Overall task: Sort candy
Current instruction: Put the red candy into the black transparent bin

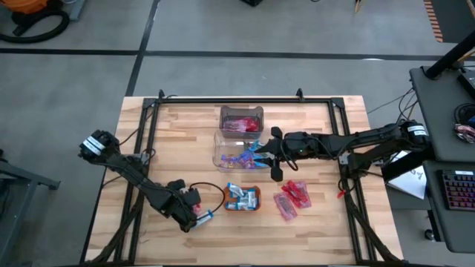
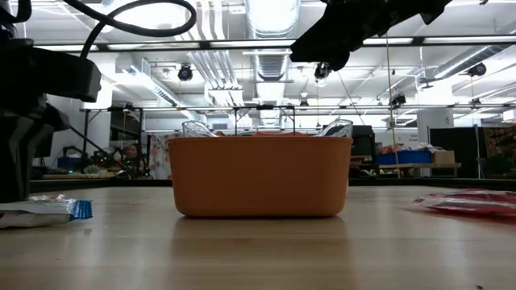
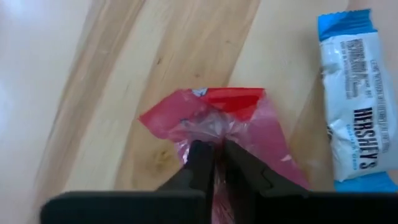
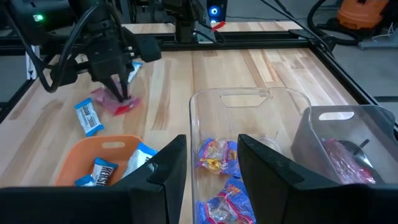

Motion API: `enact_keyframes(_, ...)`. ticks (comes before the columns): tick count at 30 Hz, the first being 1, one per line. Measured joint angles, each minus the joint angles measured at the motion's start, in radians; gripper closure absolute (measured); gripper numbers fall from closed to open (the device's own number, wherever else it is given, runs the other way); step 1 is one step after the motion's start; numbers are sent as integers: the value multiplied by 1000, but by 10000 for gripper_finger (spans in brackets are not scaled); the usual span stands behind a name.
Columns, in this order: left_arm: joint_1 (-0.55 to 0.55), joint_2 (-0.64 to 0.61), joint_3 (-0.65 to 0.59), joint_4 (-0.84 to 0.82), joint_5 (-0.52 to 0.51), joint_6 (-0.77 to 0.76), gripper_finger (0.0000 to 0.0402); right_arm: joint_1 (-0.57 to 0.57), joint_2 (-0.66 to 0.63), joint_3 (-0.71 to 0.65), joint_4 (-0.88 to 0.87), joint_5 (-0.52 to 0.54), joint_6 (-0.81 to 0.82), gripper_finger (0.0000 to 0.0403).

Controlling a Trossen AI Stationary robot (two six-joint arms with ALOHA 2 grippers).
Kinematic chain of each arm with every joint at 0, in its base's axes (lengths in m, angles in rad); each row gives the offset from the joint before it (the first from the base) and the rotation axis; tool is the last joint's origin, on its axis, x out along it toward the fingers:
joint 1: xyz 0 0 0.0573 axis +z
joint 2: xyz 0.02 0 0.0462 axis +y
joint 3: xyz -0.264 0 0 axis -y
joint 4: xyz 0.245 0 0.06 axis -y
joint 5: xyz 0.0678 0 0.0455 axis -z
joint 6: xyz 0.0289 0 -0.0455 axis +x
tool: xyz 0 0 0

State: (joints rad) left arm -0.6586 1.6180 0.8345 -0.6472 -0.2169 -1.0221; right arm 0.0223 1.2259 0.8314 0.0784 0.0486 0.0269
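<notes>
Pinching a red packet [image 3: 217, 118] flat on the table, my left gripper [image 3: 212, 163] has its fingers nearly together, a blue-and-white bar [image 3: 354, 112] just beside it. My right gripper [image 4: 211, 168] hangs partly spread and empty above the clear bin [image 4: 249, 99] of purple and blue sweets [image 4: 217, 155].
</notes>
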Motion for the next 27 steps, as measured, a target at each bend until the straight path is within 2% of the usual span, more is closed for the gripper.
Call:
enact_keyframes(4,1,-33,-6,-41,-11,29,395,0,0,0,0,0,0,268)
enact_keyframes(9,1,-95,-5,-95,-73,41,401,0,0,0,0,0,0,268)
enact_keyframes(16,-14,-132,-4,-34,-99,116,393,0,0,0,0,0,0,268)
enact_keyframes(21,-51,-127,-35,-29,-98,114,344,4,0,0,0,3,0,268)
enact_keyframes(27,-94,-127,-72,-12,-104,26,237,20,1,0,0,2,-1,268)
